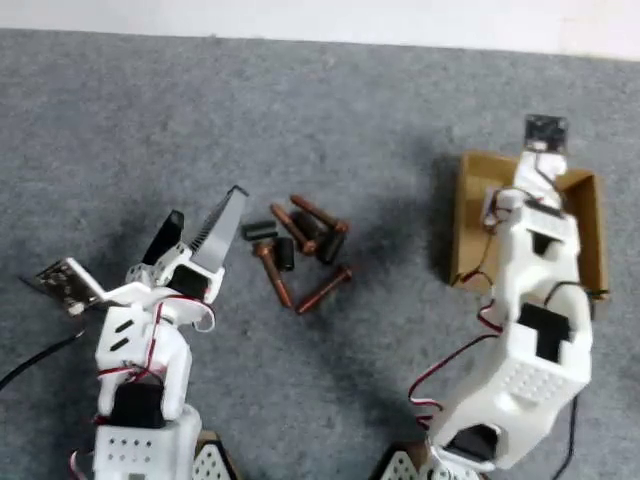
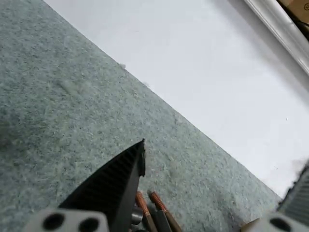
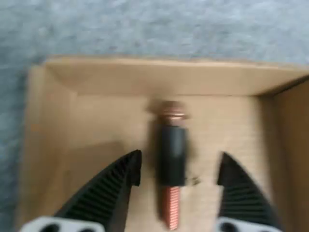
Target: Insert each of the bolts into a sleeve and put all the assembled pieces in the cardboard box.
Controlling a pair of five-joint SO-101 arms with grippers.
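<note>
Bolts (image 1: 272,272), copper-coloured, in a loose heap with short dark sleeves (image 1: 285,253) at the middle of the grey mat (image 1: 350,120), several touching or crossing one another. One bolt already seated in a sleeve: assembled piece (image 3: 173,150) flat on the floor of the cardboard box (image 3: 159,77), head out at one end, bare thread out at the other. Cardboard box at the right of the mat, well apart from the heap, partly under the right arm. Right gripper (image 3: 177,166) over the box, fingers spread wide to either side of the assembled piece, not clamped on it. Left gripper (image 1: 207,202) just left of the heap, fingers likewise spread apart, tips pointing far and right.
</note>
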